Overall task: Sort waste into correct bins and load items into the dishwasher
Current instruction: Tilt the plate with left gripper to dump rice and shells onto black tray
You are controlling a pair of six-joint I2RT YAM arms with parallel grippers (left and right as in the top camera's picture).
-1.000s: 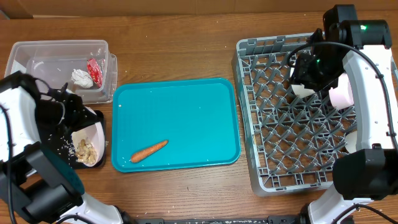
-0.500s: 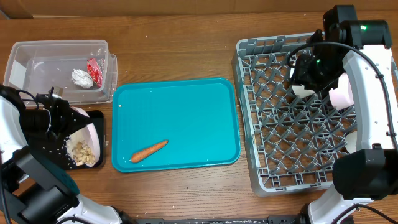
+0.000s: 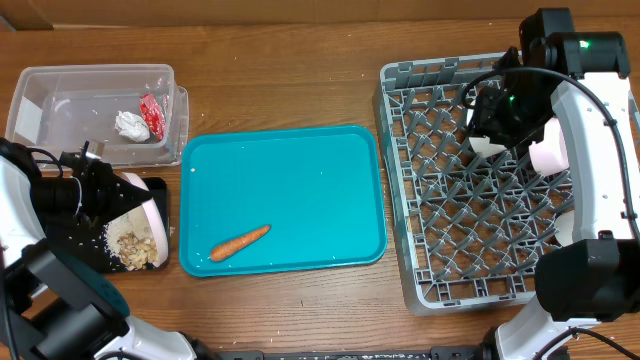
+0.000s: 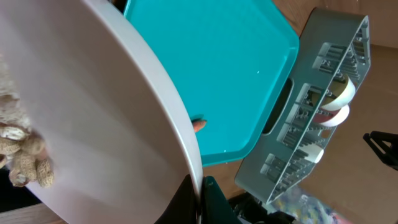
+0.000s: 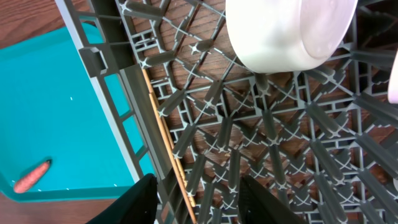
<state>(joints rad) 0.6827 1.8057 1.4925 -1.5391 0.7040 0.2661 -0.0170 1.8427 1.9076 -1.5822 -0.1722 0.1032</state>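
Left gripper pinches the tilted white plate at ten o'clock; tipped steeper, food scraps at six o'clock could overshoot the black tray.

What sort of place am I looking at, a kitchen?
Probably a lab bench staged for dish-clearing, not a real kitchen: a wooden table holds a dish rack, a teal tray and a waste tub, worked by two robot arms.
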